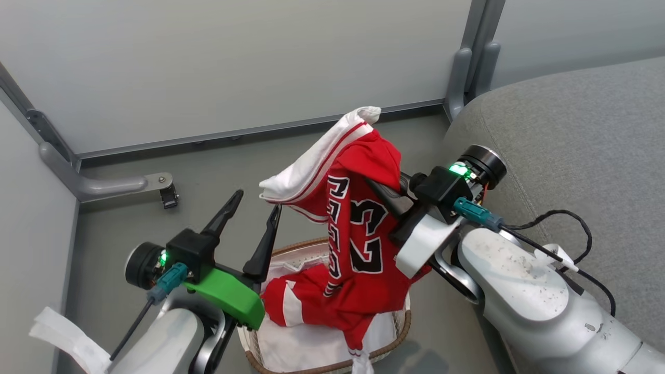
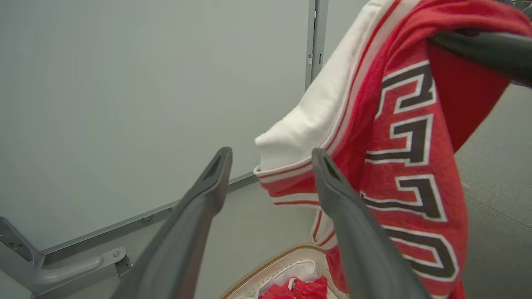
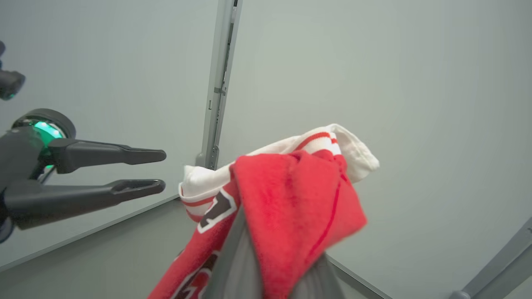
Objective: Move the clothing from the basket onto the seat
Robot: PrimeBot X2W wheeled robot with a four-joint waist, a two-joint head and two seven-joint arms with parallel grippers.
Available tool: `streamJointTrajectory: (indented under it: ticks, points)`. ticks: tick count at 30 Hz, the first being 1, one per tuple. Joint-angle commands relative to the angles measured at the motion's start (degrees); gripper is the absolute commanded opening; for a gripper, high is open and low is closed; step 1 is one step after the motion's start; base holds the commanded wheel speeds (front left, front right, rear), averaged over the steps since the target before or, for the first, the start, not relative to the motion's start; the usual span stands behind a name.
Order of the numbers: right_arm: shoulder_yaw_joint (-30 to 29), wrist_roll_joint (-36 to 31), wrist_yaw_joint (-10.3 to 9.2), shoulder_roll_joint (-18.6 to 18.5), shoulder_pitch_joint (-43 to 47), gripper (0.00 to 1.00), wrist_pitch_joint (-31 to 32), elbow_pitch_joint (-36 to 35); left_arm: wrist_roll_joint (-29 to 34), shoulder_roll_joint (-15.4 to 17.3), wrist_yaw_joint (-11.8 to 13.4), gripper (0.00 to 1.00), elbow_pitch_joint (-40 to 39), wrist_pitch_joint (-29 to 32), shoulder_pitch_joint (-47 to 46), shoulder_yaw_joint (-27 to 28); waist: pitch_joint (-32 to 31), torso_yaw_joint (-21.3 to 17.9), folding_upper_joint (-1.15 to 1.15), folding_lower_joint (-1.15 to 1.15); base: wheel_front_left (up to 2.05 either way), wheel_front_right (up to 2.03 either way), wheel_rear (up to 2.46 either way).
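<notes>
Well, the big grey seat (image 1: 571, 119) is on the robot's right side, and the picture edge cuts most of it off. The grey floor (image 1: 218, 171) and the pale wall (image 1: 234, 62) are behind everything.

Next comes the clothing (image 1: 358, 228). It is a red jersey with a black 23, and it hangs up in the air over the basket (image 1: 298, 248), just beside the seat but not on it. The bottom end of it droops down into the basket. It hides much of the basket, and the green part of the left arm hides some more. A red piece with a white band (image 1: 283, 304) lies inside on a white sheet (image 1: 306, 343).

The right gripper (image 1: 376, 189) is at the top of the jersey. Its tips are buried in a red fold, so they are hard to see, but its fingers (image 3: 235, 261) are pressed together on the cloth and hold it up.

The left gripper (image 1: 258, 200) has its two fingers wide apart and holds nothing. The white edge of the jersey hangs just past its tips; one finger may be touching it, but I can't tell.
</notes>
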Motion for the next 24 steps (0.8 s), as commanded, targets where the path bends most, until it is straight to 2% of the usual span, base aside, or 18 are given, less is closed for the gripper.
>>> streamJointTrajectory:
  ticks: [1, 10, 24]
  points:
    - [-1.08, -0.67, -0.08, -0.39, 1.29, 0.00, -0.14, -0.58, -0.05, -0.48, -0.17, 1.00, 0.29, -0.63, 1.55, -0.06, 0.21, -0.18, 0.00, 0.00, 0.00, 0.00, 0.00]
    - [-6.97, -3.36, -0.08, -1.63, 4.73, 0.00, -0.14, -2.30, 1.48, -2.58, -0.53, 1.00, -0.02, -1.75, 5.22, -0.16, 1.61, -3.32, 0.00, 0.00, 0.00, 0.00, 0.00]
    - [-15.00, -6.77, -0.08, -3.09, 7.20, 0.00, -0.14, -5.75, 6.29, -4.16, -1.78, 1.00, -2.22, -1.72, 5.39, 2.96, 7.98, -17.23, 0.00, 0.00, 0.00, 0.00, 0.00]
